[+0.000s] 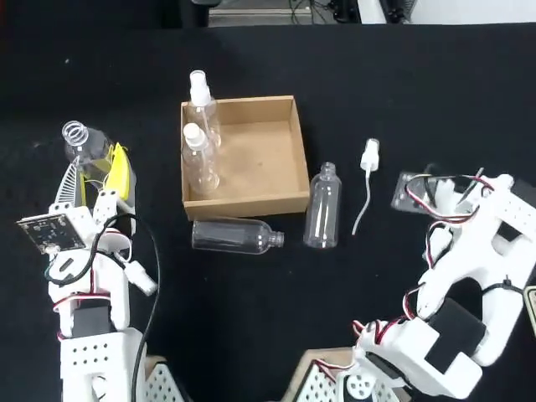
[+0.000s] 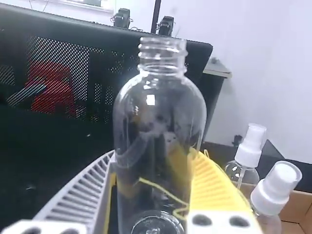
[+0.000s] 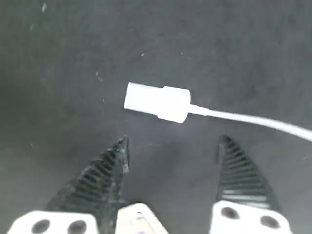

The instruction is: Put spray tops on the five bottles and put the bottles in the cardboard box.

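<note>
bottles are split up like this from the high view: the far capped bottle and the near capped bottle both sit inside the cardboard box, tight along the wall that faces your left arm. a third bottle lies on its side on the black table just in front of the box, neck bare and pointing toward your right arm's side. a fourth bottle is just beside the box's front corner on that same side, also with no top, and i can't tell if it's standing or lying. your left gripper is closed around the uncapped bottle, grey jaw on one side and yellow jaw on the other, holding it neck up, off to the side of the box. your right gripper has its jaws spread wide with nothing in them, tips just short of the loose spray top, which lies flat on the table with its thin tube trailing away, well away from the fourth bottle.
</note>
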